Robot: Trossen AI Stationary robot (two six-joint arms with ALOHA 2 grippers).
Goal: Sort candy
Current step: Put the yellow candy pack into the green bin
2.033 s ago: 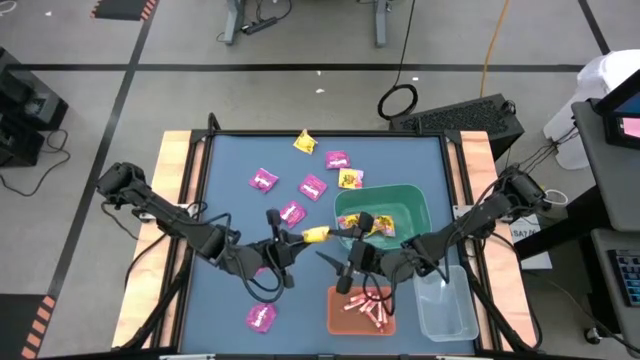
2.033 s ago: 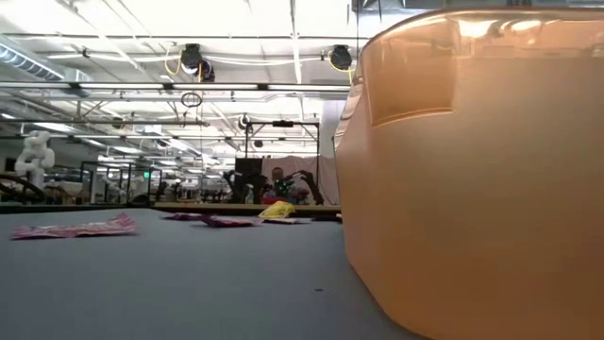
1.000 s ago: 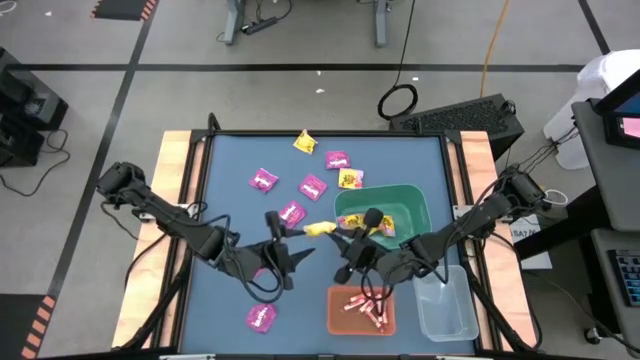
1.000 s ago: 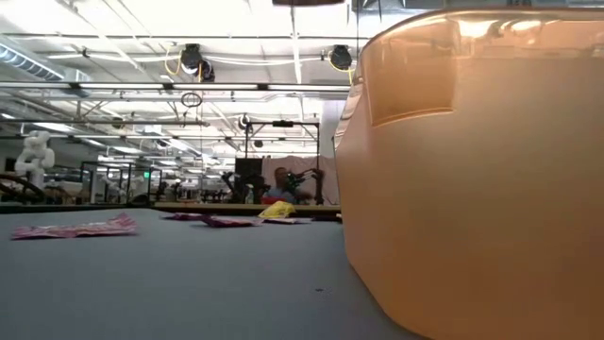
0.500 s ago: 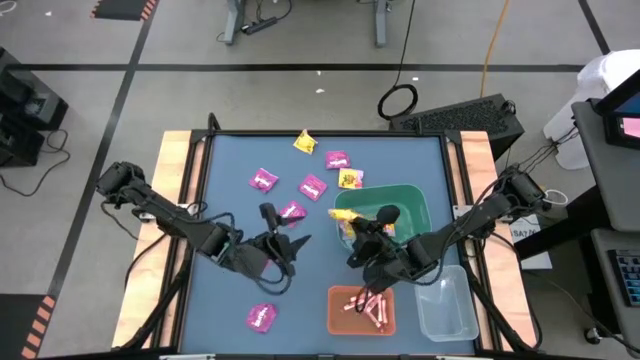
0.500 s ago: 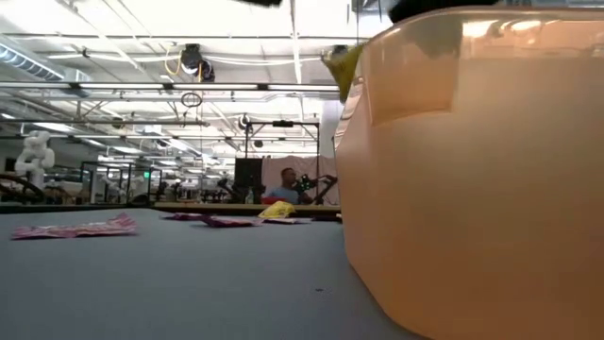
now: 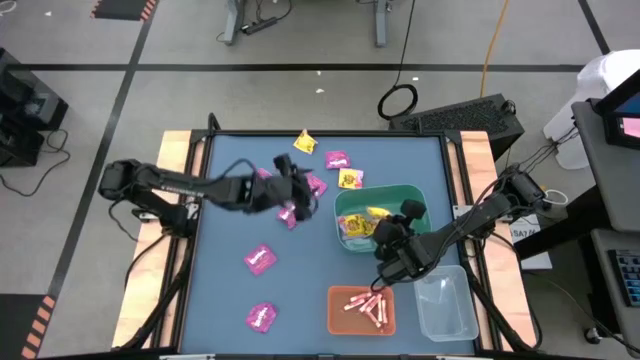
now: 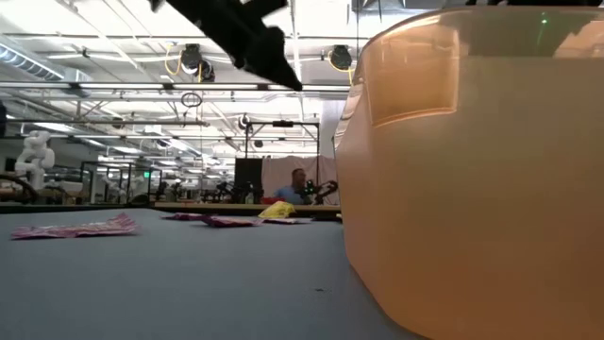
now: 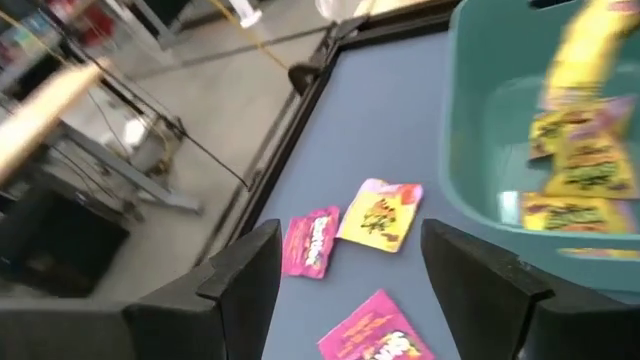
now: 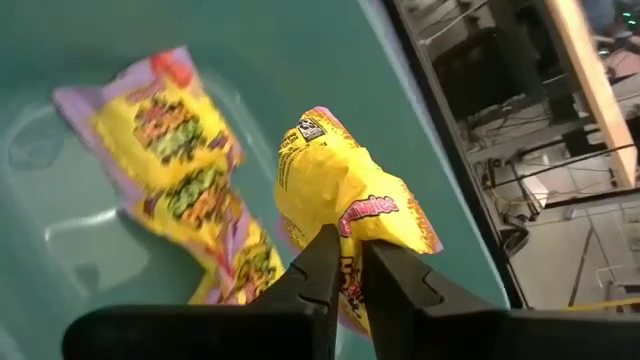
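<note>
My right gripper [image 10: 345,262] is shut on a yellow candy packet [image 10: 340,190] above the green bin [image 7: 412,205], where other yellow packets [image 10: 175,130] lie. My left gripper [image 7: 298,192] hovers open over the far middle of the table. Between its fingers in the left wrist view [image 9: 350,237] I see a magenta packet [image 9: 378,330] lying flat below. Farther off lie another magenta packet [image 9: 312,240] and a yellow one [image 9: 380,215]. More magenta packets [image 7: 259,258] [image 7: 261,317] lie on the near left. My right gripper pinches the yellow packet between its two fingers at one edge [image 10: 347,228]. The rest of the packet stands out beyond the fingertips, puffed and creased. It is lifted clear, above the green bin's inside.
An orange bin [image 7: 362,310] with pink sticks stands at the near edge, a clear bin [image 7: 445,300] to its right. A yellow packet [image 7: 305,142] lies near the far edge. In the low view the orange bin [image 8: 472,189] fills the right.
My right gripper has carried the yellow packet from the table's middle toward the right, over the green bin. My left gripper has let go of that packet, opened, and gone down and toward the far edge, uncovering a magenta packet that its arm hid.
</note>
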